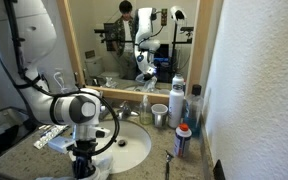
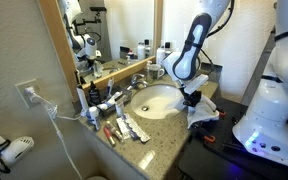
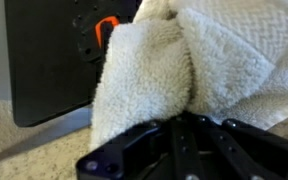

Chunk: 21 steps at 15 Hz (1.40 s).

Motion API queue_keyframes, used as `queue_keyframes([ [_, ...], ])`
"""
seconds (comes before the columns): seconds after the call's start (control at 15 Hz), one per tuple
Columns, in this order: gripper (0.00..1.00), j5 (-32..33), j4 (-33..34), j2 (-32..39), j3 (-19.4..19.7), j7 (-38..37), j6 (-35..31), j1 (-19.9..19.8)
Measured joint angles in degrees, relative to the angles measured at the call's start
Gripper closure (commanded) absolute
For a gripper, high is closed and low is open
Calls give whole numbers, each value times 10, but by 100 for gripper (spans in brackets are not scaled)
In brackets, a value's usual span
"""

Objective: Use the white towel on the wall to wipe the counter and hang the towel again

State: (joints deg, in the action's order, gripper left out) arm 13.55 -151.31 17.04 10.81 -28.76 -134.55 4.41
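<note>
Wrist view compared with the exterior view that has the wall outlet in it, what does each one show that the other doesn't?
Only the wrist view: the looped weave of the white towel up close. Only that exterior view: the sink, the mirror, the wall outlet and a hair dryer. Both: the white towel bunched in the gripper, and the speckled counter.

One towel (image 3: pixel 224 60); one sink (image 2: pixel 156 103) — one mirror (image 1: pixel 114 60).
</note>
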Motion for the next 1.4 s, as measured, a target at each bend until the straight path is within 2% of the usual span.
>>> queue_keyframes([
  [0.2,99,89,-8,-8,21,-105,-36,17],
  [0.47,99,196,-9,-10,49,-223,-45,22],
  [0.8,99,245,-9,-43,60,-298,-43,4],
  [1.07,99,256,-8,-123,49,-320,-7,-7],
  [1.4,99,298,5,-258,-11,-361,78,-39],
])
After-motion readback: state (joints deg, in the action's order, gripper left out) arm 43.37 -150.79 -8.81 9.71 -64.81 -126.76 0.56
